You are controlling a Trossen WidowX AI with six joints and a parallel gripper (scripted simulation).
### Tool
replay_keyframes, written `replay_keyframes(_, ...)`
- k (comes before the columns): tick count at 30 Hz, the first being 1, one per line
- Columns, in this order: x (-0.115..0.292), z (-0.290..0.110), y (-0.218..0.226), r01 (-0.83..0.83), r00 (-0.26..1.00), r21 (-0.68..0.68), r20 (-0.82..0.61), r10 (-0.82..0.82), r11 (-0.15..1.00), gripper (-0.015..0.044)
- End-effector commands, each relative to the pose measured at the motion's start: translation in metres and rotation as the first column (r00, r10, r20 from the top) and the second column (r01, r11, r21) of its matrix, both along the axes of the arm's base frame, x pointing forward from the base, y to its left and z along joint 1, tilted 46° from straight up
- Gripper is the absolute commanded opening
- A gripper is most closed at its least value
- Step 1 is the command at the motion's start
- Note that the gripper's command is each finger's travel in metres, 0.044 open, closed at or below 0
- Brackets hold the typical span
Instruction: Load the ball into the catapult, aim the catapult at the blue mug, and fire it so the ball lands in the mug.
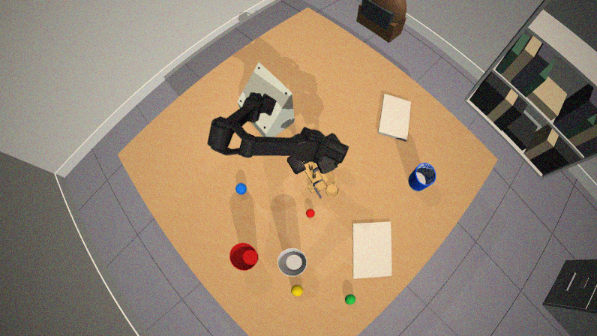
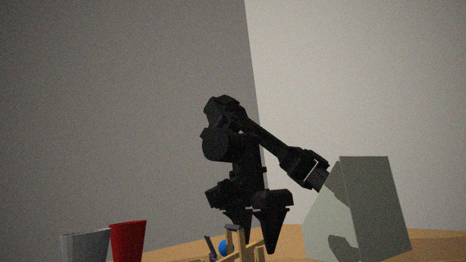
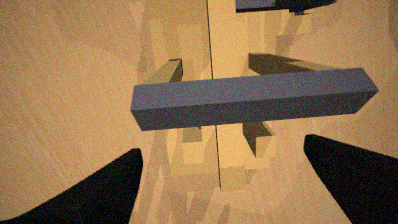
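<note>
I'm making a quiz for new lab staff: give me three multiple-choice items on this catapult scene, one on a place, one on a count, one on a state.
1. Where is the tool?
A. over the catapult
B. over the blue mug
C. over the red cup

2. How many small balls lie on the table?
A. two
B. four
C. six

3. How is the tool?
A. shut on a ball
B. shut, empty
C. open, empty

Answers:
1 A: the tool hangs over the catapult, far from the blue mug.
2 B: blue ball, red ball, yellow ball, green ball.
3 C: its fingers stand wide apart with only the catapult's crossbar below.
</note>
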State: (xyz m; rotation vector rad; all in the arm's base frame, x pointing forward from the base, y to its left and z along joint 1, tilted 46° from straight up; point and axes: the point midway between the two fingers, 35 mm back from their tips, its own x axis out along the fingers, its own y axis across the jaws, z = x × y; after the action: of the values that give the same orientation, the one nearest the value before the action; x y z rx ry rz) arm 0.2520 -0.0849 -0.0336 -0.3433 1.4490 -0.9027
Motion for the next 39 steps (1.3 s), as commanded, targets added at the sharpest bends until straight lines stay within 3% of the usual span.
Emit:
replay_keyframes(1, -0.004, -0.006, -0.006, -0.001, 1.000, -0.006, -0.012, 0.001, 1.000, 0.0440)
replay_keyframes(18, -0.009, -0.019, -0.021, -0.001, 1.000, -0.009, -0.013, 0.000, 1.000, 0.0440)
replay_keyframes(29, -0.006, -0.017, -0.019, 0.002, 1.000, -0.004, -0.004, -0.002, 1.000, 0.0151)
replay_keyframes(35, -0.006, -0.017, -0.019, 0.002, 1.000, -0.004, -0.004, -0.002, 1.000, 0.0111)
replay_keyframes(39, 0.000, 0.009, 0.009, 0.001, 1.000, -0.003, -0.005, -0.001, 1.000, 0.0006)
